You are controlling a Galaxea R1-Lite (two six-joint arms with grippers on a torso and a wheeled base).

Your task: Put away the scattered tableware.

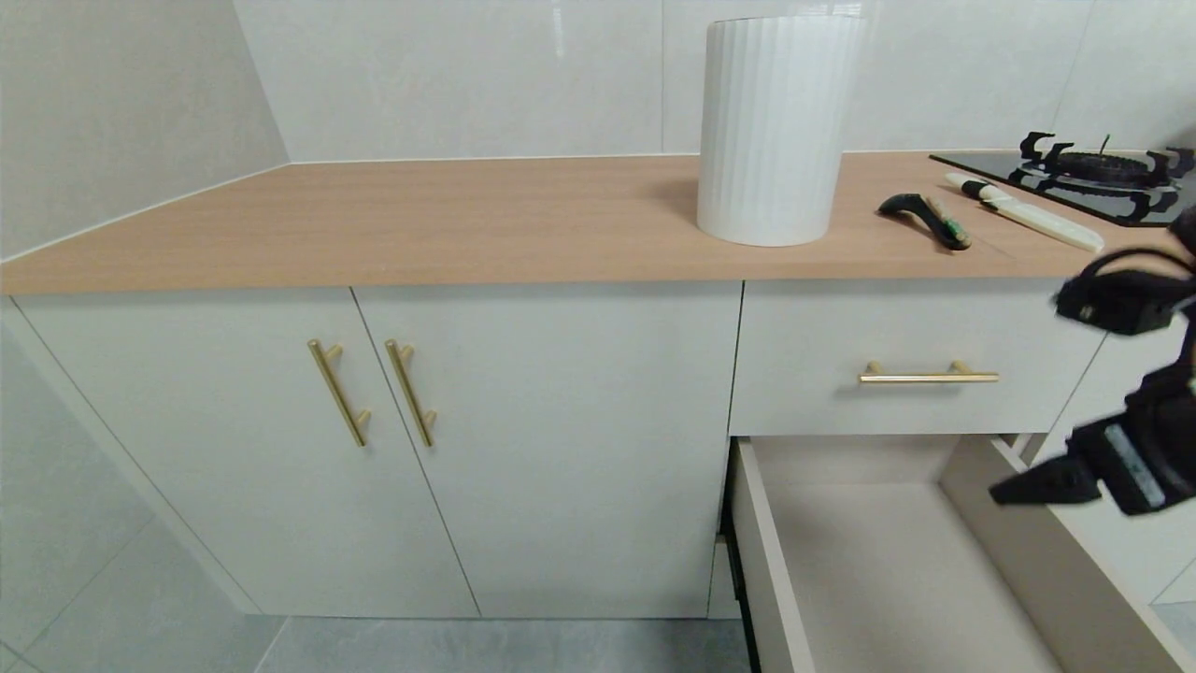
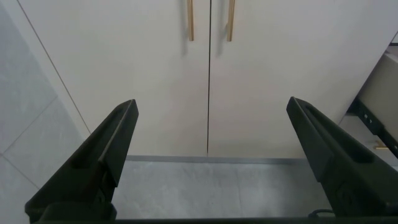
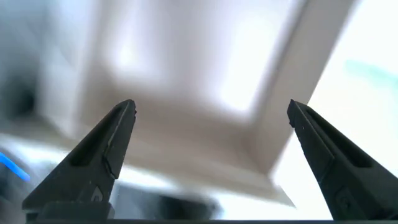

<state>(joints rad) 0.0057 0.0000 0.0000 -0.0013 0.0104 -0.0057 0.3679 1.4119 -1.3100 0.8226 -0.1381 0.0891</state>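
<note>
Peeler (image 1: pixel 925 219) and white knife (image 1: pixel 1026 214) lie far right on the counter (image 1: pixel 467 224), above the open drawer (image 1: pixel 761 561); right gripper (image 3: pixel 211 113) hangs at that drawer, left gripper (image 2: pixel 211 109) faces the cabinet doors (image 2: pixel 261 93), both jaws spread wide, empty.

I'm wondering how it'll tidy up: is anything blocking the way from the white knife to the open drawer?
Nothing visible does: the white knife lies uncovered on the countertop, above the open drawer.

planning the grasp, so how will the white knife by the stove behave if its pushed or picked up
The white knife looks stiff and slim, so probably light. It lies flat on the counter, so a push would likely slide or spin it, not roll it. Its smooth finish may be slippery.
</note>
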